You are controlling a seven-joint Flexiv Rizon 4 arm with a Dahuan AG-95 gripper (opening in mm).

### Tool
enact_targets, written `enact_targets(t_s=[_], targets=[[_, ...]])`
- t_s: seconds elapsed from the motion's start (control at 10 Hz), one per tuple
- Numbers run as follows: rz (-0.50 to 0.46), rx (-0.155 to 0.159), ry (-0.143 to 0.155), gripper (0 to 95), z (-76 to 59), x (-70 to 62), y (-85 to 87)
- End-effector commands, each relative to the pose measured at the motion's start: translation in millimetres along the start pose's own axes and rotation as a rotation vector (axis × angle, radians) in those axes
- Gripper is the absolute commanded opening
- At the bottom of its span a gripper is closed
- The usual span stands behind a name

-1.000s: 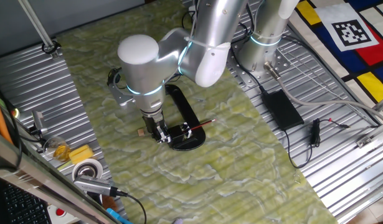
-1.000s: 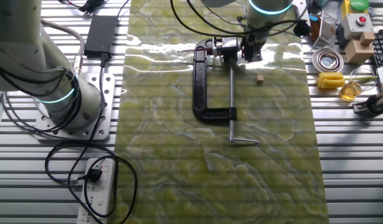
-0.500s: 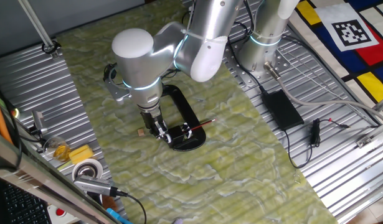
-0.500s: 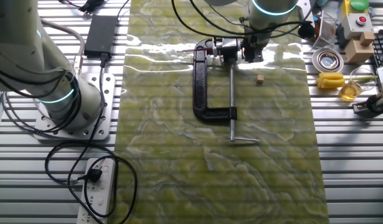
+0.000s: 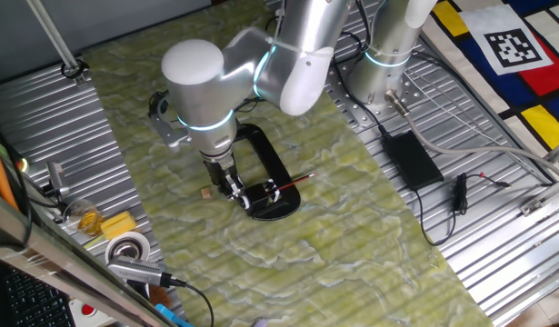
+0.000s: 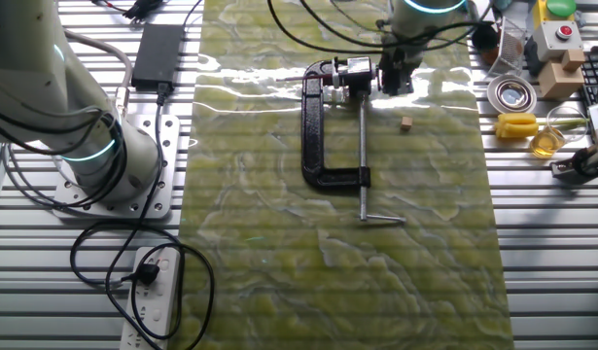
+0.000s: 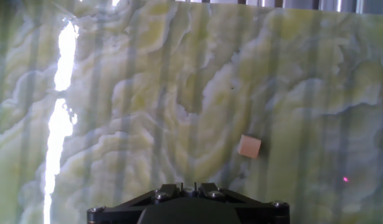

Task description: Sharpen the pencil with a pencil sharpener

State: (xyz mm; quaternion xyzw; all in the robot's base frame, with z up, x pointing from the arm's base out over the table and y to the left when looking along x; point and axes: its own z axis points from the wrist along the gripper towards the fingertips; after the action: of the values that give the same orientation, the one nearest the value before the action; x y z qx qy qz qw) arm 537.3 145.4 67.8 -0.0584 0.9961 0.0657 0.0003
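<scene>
The red pencil (image 5: 293, 183) lies slanted with its dark end at the pencil sharpener (image 5: 262, 193), a small black block in the black C-clamp (image 5: 277, 213). My gripper (image 5: 230, 189) hangs just left of the sharpener, fingers close together and holding nothing. In the other fixed view the gripper (image 6: 390, 80) is right of the sharpener (image 6: 355, 70); I cannot make out the pencil there. The hand view shows the gripper base, green mat and a small tan cube, with neither pencil nor sharpener.
A large black C-clamp (image 6: 321, 131) with a silver screw (image 6: 364, 156) lies on the green mat. A small tan cube (image 5: 205, 193) sits left of the gripper and also shows in the hand view (image 7: 249, 147). A tape roll (image 5: 126, 247) and a power brick (image 5: 411, 156) lie off the mat.
The arm has shifted slightly up and left, drawing the gripper a little away from the sharpener. Pencil and sharpener have not moved.
</scene>
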Motion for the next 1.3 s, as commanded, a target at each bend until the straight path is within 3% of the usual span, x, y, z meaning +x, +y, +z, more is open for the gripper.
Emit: enact_targets(t_s=[0.1,0.5,1.1,1.3], targets=[[-0.005,0.02,0.013,0.0,-7.3,0.0,2.8],[0.033,0.014,0.025,0.0,-21.3,-1.3,10.9],[0.084,0.024,0.053,0.0,-28.9,-9.0,38.4],[0.067,0.024,0.039,0.0,-25.6,-8.0,41.6]])
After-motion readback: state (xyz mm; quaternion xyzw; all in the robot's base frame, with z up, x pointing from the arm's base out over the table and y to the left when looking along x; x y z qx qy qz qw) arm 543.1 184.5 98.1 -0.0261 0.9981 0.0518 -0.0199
